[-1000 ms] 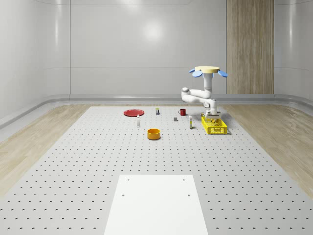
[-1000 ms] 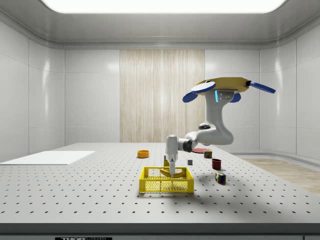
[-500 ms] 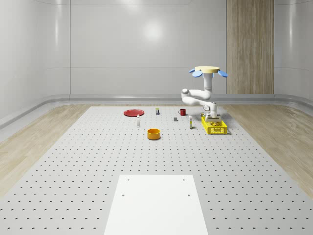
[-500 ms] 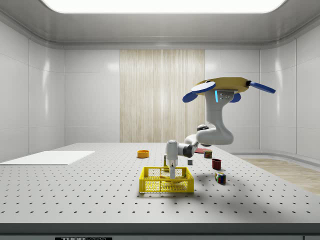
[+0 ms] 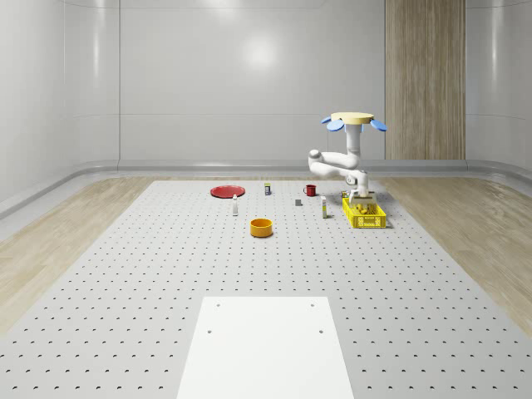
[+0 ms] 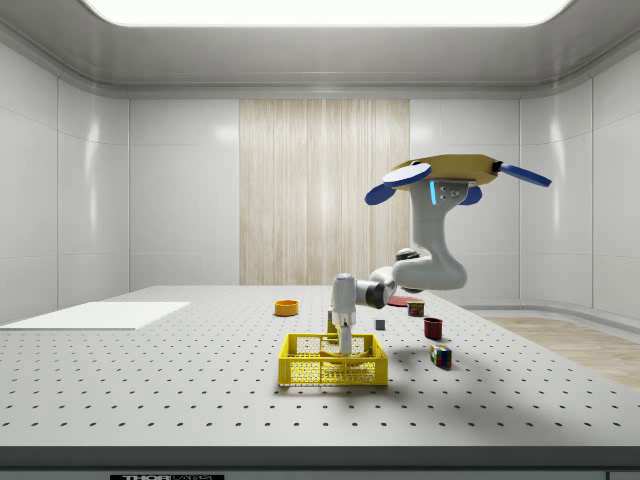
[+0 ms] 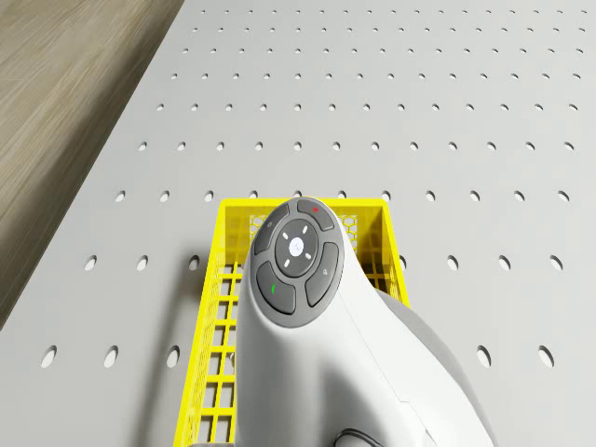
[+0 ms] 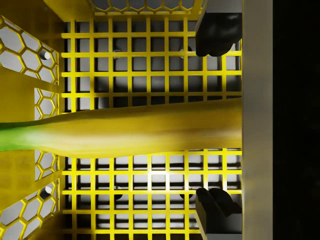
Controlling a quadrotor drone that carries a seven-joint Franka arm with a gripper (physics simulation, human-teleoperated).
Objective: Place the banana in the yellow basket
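The banana (image 8: 140,131) lies across the gridded floor of the yellow basket (image 8: 20,55), green stem toward one honeycomb wall. My gripper (image 8: 215,120) straddles it, open: the black fingertips (image 8: 215,37) stand apart on either side, clear of the fruit. In the side view the gripper (image 6: 343,345) reaches down inside the basket (image 6: 330,372). The drone (image 6: 450,175) hovers above the table, beside the basket and toward the side view's right, arm bent down. The arm's wrist (image 7: 298,270) covers the middle of the basket (image 7: 214,307).
An orange bowl (image 5: 262,227), a red plate (image 5: 226,191), a red mug (image 5: 310,189), two small bottles (image 5: 235,208) (image 5: 323,211) and a coloured cube (image 6: 440,355) stand on the perforated table. A white sheet (image 5: 266,345) lies at the front.
The fingers have spread apart and let go of the banana, which now rests in the basket. The arm dipped a little into the basket, then rose slightly. The drone holds its place.
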